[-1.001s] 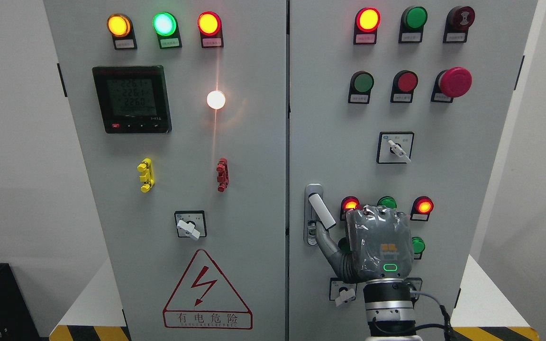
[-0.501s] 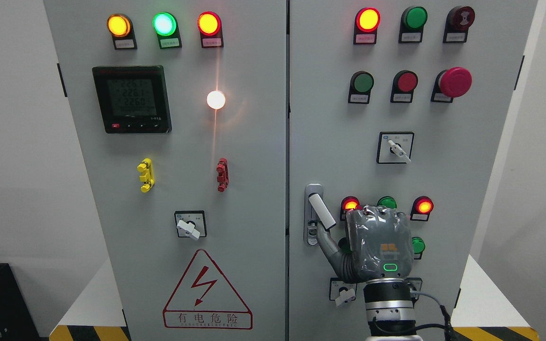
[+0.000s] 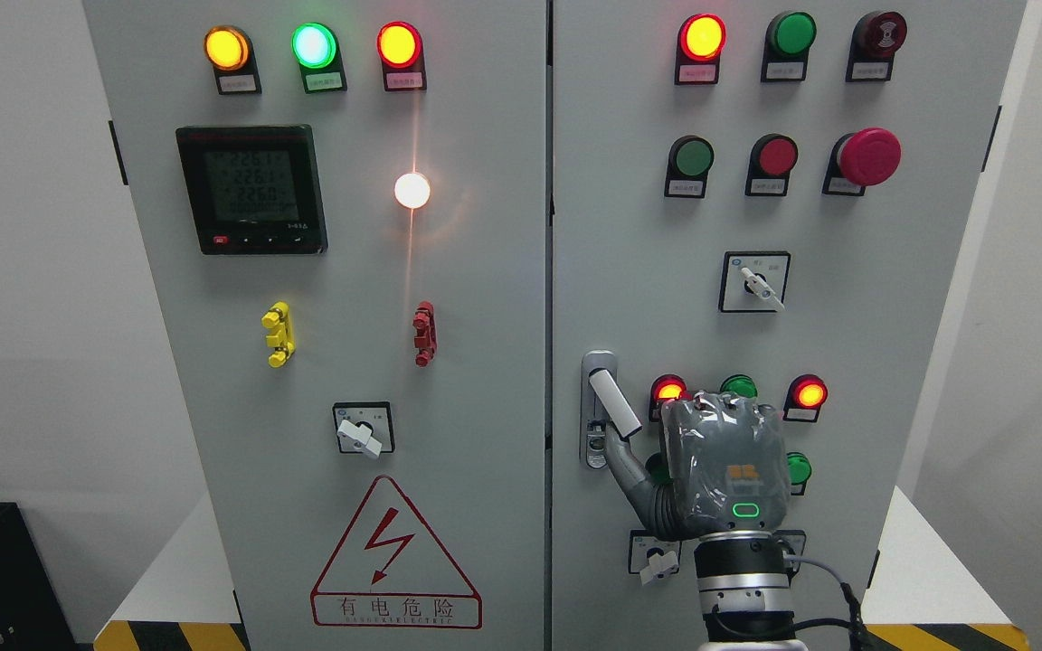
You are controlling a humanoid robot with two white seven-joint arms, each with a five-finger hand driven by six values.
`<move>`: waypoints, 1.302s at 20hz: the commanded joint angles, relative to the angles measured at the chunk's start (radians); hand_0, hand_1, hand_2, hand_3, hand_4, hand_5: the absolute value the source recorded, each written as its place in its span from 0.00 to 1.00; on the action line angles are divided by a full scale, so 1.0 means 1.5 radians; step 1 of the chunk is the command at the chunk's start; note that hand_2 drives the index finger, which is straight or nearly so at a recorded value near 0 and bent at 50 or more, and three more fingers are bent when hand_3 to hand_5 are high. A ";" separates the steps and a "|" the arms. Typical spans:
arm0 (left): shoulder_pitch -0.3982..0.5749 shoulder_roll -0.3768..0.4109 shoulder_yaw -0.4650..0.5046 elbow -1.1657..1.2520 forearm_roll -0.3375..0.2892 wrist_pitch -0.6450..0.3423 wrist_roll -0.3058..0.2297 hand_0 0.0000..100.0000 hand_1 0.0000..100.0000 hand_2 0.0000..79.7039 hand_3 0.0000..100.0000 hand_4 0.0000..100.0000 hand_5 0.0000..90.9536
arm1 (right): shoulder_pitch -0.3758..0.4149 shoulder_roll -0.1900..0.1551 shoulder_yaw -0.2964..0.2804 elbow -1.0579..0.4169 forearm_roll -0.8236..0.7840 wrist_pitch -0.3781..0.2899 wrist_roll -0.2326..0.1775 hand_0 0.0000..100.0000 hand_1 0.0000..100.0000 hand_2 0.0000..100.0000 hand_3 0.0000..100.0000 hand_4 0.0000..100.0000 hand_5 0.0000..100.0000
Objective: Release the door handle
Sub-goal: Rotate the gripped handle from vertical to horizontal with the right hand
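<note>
Handle (image 3: 613, 404) is sitting low on the left edge of the right door (image 3: 847, 334), its white lever tilting down to the right from a grey backplate. Right hand (image 3: 725, 470) is coming up from the bottom edge, right of the middle, with its grey back facing the camera just right of the handle. Its thumb (image 3: 627, 466) is reaching up and left, the tip touching the lever's lower end from beneath. The other fingers are curling toward the door past the knuckles, and I cannot tell whether they are gripping anything, since the hand is hiding them. Red lamps (image 3: 669, 391) and green ones are showing around the hand on the panel. A rotary switch (image 3: 657, 561) is sitting just left of the wrist. The left door (image 3: 485, 407) is lying closed beside it.
</note>
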 commanded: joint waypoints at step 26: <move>0.013 0.000 0.000 0.000 0.001 0.000 0.000 0.12 0.56 0.00 0.00 0.00 0.00 | 0.000 0.000 -0.008 -0.009 -0.001 0.000 -0.004 0.48 0.29 1.00 1.00 1.00 1.00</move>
